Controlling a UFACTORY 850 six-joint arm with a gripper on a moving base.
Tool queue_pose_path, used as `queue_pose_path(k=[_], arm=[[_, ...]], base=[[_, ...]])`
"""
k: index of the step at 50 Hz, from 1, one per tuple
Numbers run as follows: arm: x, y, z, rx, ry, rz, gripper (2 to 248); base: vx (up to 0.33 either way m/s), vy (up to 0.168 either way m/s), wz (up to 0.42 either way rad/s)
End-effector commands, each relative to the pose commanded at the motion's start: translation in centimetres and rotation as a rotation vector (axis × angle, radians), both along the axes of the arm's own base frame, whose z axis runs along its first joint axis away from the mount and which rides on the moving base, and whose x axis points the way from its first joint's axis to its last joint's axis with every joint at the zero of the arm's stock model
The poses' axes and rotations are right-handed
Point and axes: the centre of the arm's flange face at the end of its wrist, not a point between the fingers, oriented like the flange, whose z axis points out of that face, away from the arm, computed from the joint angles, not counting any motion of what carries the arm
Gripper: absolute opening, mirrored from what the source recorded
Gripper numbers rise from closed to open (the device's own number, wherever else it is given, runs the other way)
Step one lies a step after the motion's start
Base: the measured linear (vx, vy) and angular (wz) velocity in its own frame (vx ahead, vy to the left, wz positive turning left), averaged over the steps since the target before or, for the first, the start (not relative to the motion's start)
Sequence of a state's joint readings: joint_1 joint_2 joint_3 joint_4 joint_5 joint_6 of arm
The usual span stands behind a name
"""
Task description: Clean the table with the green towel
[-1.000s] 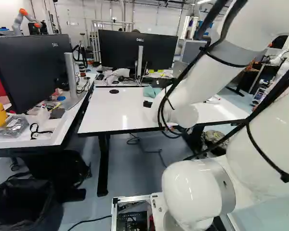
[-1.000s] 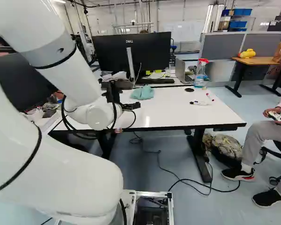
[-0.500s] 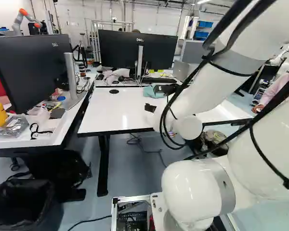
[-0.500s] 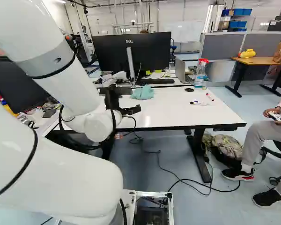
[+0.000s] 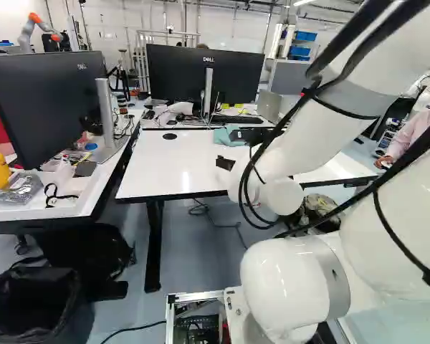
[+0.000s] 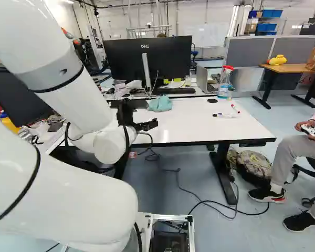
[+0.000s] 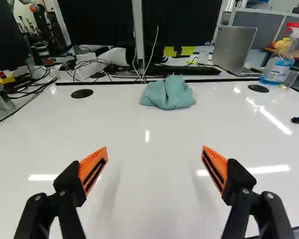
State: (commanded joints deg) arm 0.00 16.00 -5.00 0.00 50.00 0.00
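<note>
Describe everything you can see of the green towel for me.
The towel is pale blue-green, matte and soft-looking, like cloth. It lies bunched in a loose, rumpled heap, its folds rising to a blunt peak. It rests on the white table near the far edge, ahead of the open gripper, which is not touching it. A white cable comes down close behind; I cannot tell whether they touch.

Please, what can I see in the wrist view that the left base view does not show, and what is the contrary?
Only the wrist view: the orange pads of the open gripper, and markers on the table.
Only the left base view: the black bin and the arm's lowest joint.
Both: the green towel, the laptop and the table.
</note>
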Motion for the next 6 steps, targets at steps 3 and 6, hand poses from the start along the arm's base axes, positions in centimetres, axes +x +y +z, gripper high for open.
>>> queue_pose_path(k=[3,6], arm=[[0.00,0.00,0.00,0.000,0.000,0.000,247],[0.00,0.00,0.00,0.000,0.000,0.000,247]], base=[[0.000,0.000,0.000],[0.000,0.000,0.000]])
